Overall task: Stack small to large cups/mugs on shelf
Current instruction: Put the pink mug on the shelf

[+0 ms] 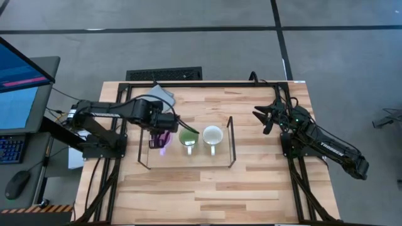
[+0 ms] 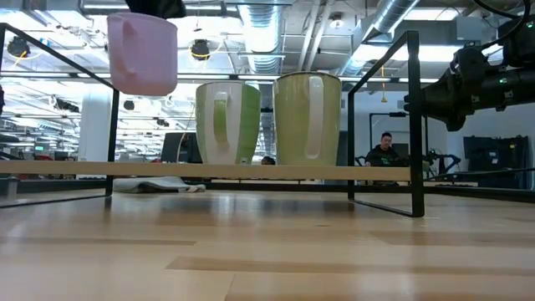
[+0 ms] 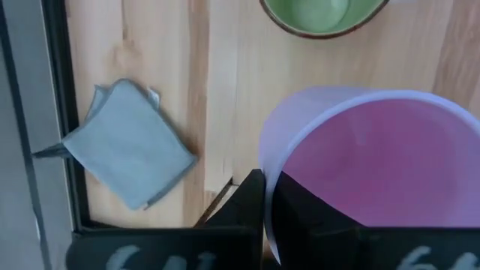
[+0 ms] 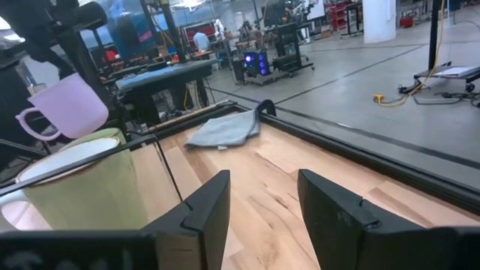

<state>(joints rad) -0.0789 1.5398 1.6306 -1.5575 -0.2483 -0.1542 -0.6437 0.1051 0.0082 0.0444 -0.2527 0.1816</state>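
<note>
Left gripper [image 1: 164, 130]: I had jaws clamped on purple mug [image 2: 142, 52] rim, mug lifted above shelf [image 1: 231, 141], beside green mug [image 1: 188, 139] and cream mug [image 1: 212, 135]. Right gripper [image 1: 264, 117] parked aside, jaws apart, empty. "TROSSEN" readable on right arm [image 1: 330, 149].

The left gripper [image 3: 266, 206] is pinching the rim of the light purple mug [image 3: 375, 157], one dark finger [image 3: 244, 202] lying against the outside of the wall and the other sitting inside the pink-looking interior, with the mug's open mouth facing the camera. Beyond it, the olive green mug [image 3: 319, 15] is showing only part of its rim and pale green inside, apart from the purple one. A grey folded cloth [image 3: 127, 154] is lying flat on the wooden table [image 3: 217, 97], near the table's edge and just beside the black table frame [image 3: 60, 112] running along that edge.
</note>
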